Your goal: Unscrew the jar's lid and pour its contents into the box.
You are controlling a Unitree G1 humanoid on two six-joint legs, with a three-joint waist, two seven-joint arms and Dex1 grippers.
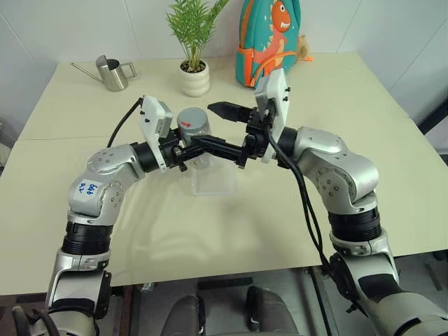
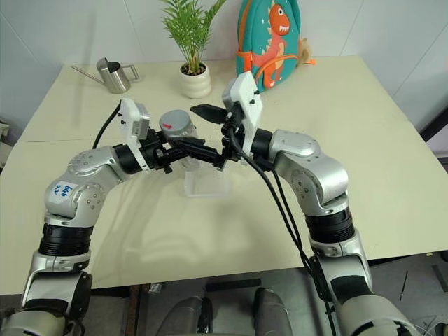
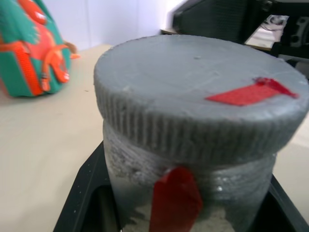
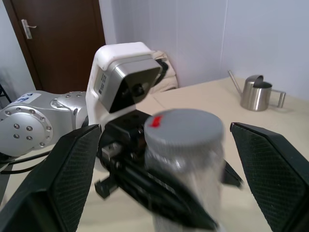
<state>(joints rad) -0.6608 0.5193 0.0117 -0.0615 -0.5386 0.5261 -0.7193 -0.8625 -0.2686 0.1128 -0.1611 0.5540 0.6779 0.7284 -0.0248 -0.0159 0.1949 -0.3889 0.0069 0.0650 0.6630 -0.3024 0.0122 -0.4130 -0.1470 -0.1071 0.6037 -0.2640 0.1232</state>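
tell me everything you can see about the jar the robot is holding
The jar is a small cylinder with a whitish-silver, rough-looking body and a red strip down its side. Its ribbed grey lid, marked with a red patch, is on. It stands upright, lifted above the clear box, clamped low on its body by the left gripper. The right gripper flanks the lid with fingers spread, not touching.

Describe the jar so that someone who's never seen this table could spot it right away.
Start at the beige table and find where the two arms meet over its middle. There the left gripper is shut on the jar, held up above a clear box, with the right gripper open around its top. Its ribbed grey lid carries a red mark, unlike the steel watering can or white plant pot.
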